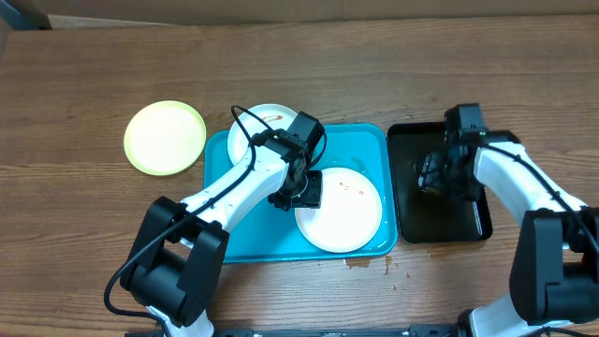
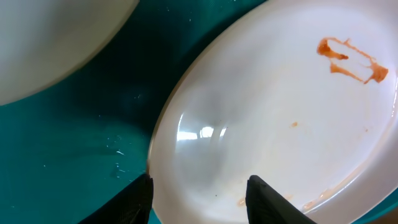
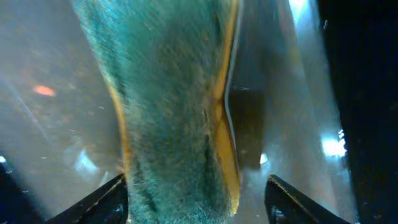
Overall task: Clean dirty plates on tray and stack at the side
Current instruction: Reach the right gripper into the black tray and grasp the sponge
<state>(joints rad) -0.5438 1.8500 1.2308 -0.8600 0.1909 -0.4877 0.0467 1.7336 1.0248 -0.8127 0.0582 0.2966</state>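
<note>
The turquoise tray [image 1: 372, 140] holds two white plates. One plate [image 1: 348, 213] lies at its right with small brown smears [image 2: 352, 60]. The other plate [image 1: 255, 126] lies at its back left, partly under my left arm. A pale yellow-green plate [image 1: 165, 137] lies on the table left of the tray. My left gripper [image 1: 299, 192] is open and low over the left rim of the right plate [image 2: 280, 118], one finger on each side of the rim [image 2: 199, 199]. My right gripper [image 1: 432, 174] is open over the black tray, with a green and yellow sponge [image 3: 174, 112] between its fingers [image 3: 199, 202].
A narrower black tray [image 1: 440, 223] stands right of the turquoise tray, wet and shiny in the right wrist view [image 3: 292, 93]. Small brown spots lie on the table by the turquoise tray's front right corner [image 1: 367, 262]. The wooden table [image 1: 84, 243] runs wide on the left.
</note>
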